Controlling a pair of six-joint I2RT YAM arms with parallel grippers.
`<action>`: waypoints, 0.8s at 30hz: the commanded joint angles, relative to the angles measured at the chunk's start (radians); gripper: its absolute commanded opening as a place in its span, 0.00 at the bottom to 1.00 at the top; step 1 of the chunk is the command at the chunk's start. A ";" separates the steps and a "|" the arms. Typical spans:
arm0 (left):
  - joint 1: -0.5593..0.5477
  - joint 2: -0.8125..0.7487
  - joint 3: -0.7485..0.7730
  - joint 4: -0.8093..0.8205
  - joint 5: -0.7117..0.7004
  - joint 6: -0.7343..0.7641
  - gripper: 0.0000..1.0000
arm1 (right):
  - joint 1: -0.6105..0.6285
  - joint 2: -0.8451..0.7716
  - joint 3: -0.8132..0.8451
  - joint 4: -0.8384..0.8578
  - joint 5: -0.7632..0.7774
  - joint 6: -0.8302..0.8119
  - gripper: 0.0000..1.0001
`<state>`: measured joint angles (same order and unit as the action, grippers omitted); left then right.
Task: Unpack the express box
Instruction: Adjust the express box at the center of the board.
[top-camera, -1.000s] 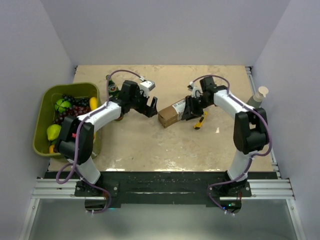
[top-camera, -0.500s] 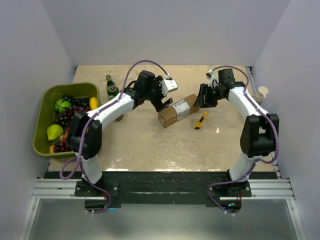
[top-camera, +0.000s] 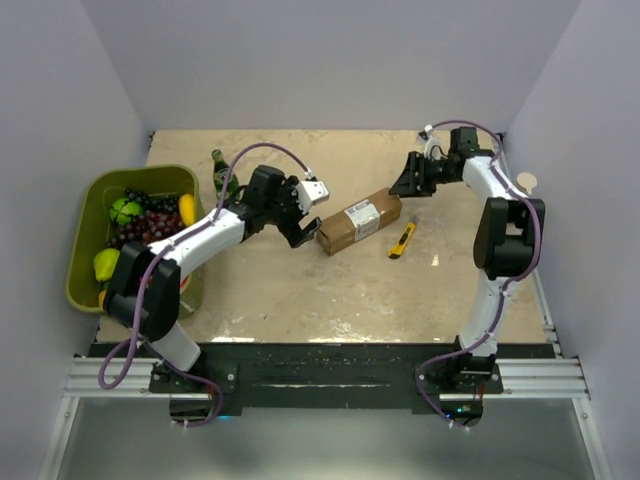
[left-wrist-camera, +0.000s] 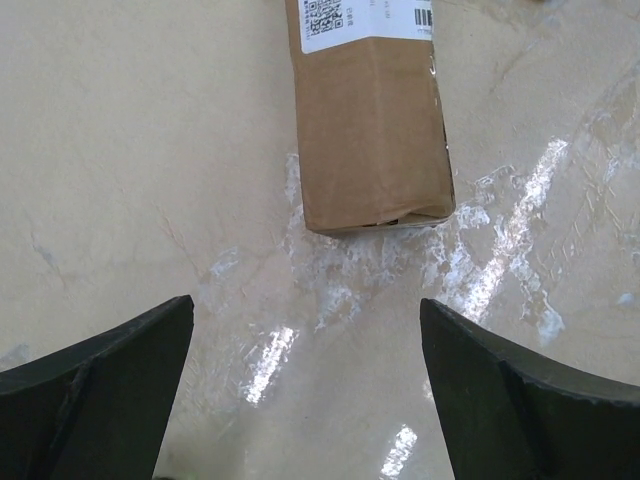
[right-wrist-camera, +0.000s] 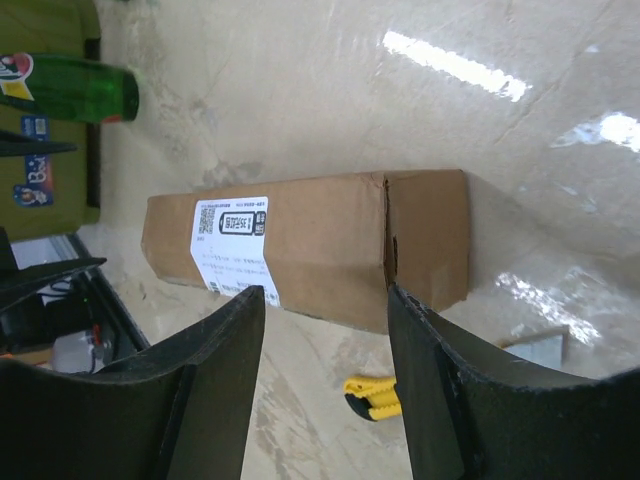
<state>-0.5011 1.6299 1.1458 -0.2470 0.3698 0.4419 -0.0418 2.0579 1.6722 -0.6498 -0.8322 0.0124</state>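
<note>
The express box (top-camera: 358, 220), a long brown carton with a white label (right-wrist-camera: 232, 240), lies flat mid-table, slanting from near-left to far-right. My left gripper (top-camera: 305, 228) hovers just off its near-left end, open and empty; in the left wrist view the box end (left-wrist-camera: 372, 120) sits ahead of the spread fingers (left-wrist-camera: 520, 400). My right gripper (top-camera: 402, 186) is raised beyond the far-right end, open, holding nothing. In the right wrist view the box (right-wrist-camera: 320, 245) lies past the fingertips (right-wrist-camera: 250, 300).
A yellow utility knife (top-camera: 402, 240) lies on the table right of the box, also seen as the knife (right-wrist-camera: 375, 397) between the right fingers. A green bottle (top-camera: 220, 172) stands beside a green bin (top-camera: 88, 200) of fruit at left. A pale-capped bottle (top-camera: 523, 184) sits at the right wall.
My right gripper has left the box's right end, lifted back toward the far right and opened wider. My left arm swung right toward the box, then drew back to hover near its left end.
</note>
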 joint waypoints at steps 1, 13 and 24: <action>0.019 -0.031 -0.032 0.106 0.004 -0.072 1.00 | 0.008 -0.004 0.018 0.012 -0.108 -0.020 0.56; 0.019 0.068 0.023 0.112 0.027 -0.080 1.00 | 0.010 0.011 -0.020 0.055 -0.101 0.032 0.55; -0.014 0.105 0.065 0.061 0.160 0.001 1.00 | 0.010 0.048 0.007 0.075 -0.087 0.046 0.56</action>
<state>-0.4908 1.7302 1.1717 -0.1818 0.4919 0.3954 -0.0380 2.0895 1.6470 -0.5972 -0.8925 0.0414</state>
